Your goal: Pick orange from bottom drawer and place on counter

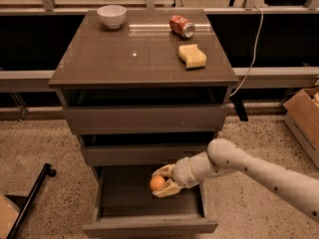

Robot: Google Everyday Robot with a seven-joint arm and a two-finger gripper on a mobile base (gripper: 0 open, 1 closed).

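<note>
The gripper is raised above the open bottom drawer, toward its right half. Its two fingers are closed around the orange (one finger above the fruit, one below). Whether the orange is clear of the drawer floor cannot be told. The arm reaches in from the right of the view.

Step in hand, by my reading: extraction. The grasp looks complete and placement is not yet done.

The next move calls for drawing the fruit outward and up, clear of the middle drawer front, then raising it above the counter. Bare surface shows at centre and front left. A white bowl, a red can and a yellow sponge occupy the rear and right.
</note>
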